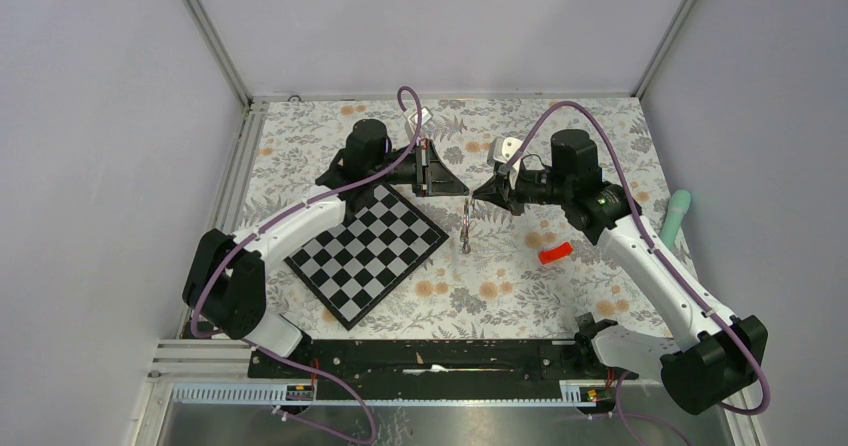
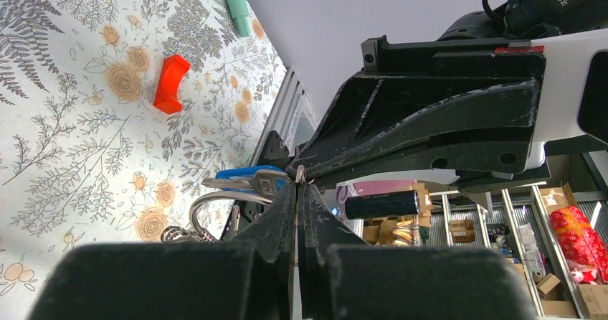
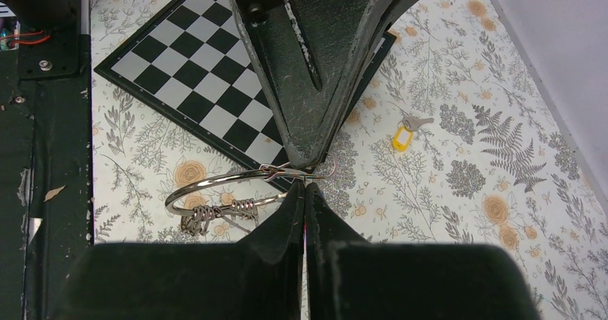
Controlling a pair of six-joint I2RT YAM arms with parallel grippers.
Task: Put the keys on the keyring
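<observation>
The keyring (image 1: 466, 228) hangs in the air between both grippers, above the floral cloth. My left gripper (image 1: 457, 189) and my right gripper (image 1: 481, 194) meet tip to tip over it. In the right wrist view the right gripper (image 3: 305, 185) is shut on the silver ring (image 3: 208, 185), which carries wire coils. The left gripper (image 2: 299, 178) is shut on a thin metal edge at the ring (image 2: 215, 204). A silver key with a blue head cap (image 2: 247, 177) sits at the ring beside the left fingertip. A key with a yellow tag (image 3: 405, 134) lies on the cloth.
A chessboard (image 1: 367, 251) lies left of the grippers, also in the right wrist view (image 3: 193, 69). A red piece (image 1: 555, 254) and a mint green cylinder (image 1: 676, 216) lie to the right. A black rail (image 1: 440, 359) runs along the near edge.
</observation>
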